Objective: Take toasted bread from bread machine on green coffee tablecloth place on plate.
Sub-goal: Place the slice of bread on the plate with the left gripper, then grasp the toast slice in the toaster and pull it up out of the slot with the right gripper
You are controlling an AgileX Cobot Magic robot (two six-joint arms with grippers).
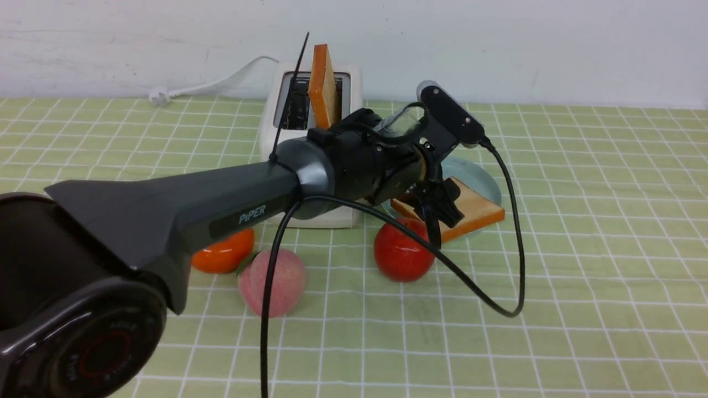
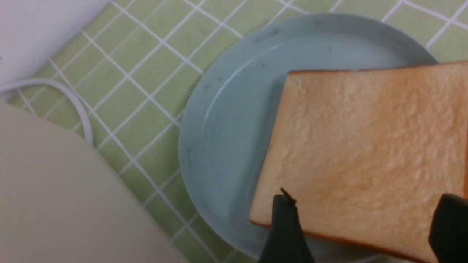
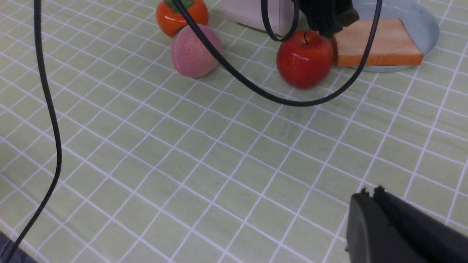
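Your left arm (image 1: 182, 210) blocks much of the front view. It hides the bread machine's (image 1: 354, 83) lower front and the side of the plate (image 1: 478, 177) nearest that machine, and no right arm shows there at all. The right end effector (image 3: 370, 190) appears only at the edge of its own wrist view, tips pressed together on nothing.

One standing slice (image 1: 323, 83) sticks upright out of the bread machine's top. The flat slice (image 2: 365, 146) lies on the plate just right of the machine. The left arm stretches forward across the machine's front. The left end effector (image 2: 363, 204) is spread wide over one edge of the flat slice, gripping nothing.

An apple (image 1: 401, 257), a peach (image 1: 287, 282) and a persimmon (image 1: 221, 257) sit in front of the bread machine on the green coffee tablecloth (image 1: 608, 249) covering the bench. A white wall (image 1: 498, 44) stands behind the machine.
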